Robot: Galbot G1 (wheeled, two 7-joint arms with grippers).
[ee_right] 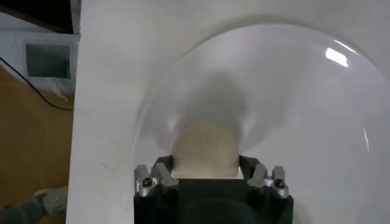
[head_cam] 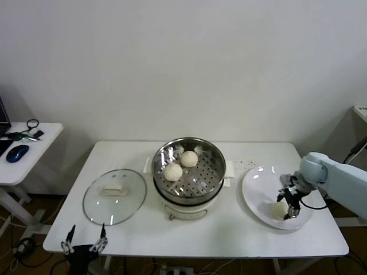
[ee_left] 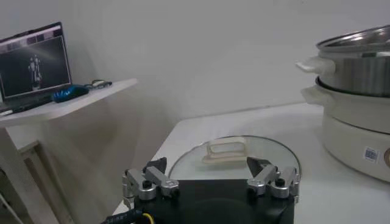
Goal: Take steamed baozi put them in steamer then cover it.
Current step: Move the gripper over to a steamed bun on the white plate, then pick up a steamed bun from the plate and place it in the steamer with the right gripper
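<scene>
Steel steamer [head_cam: 188, 172] is sitting mid-table holding two baozi [head_cam: 180, 165]. At its 3 o'clock, the right gripper [head_cam: 288, 206] is pinching a third bun [head_cam: 279, 210] on the plate [head_cam: 258, 186]. Left gripper [head_cam: 85, 241] is idling wide open at 7 o'clock, near the lid [head_cam: 114, 196].

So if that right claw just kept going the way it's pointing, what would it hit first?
The bun on the white plate. The right claw points down at it with a finger on each side, so the bun comes first, then the plate under it. Whether it already touches is hard to tell.
</scene>
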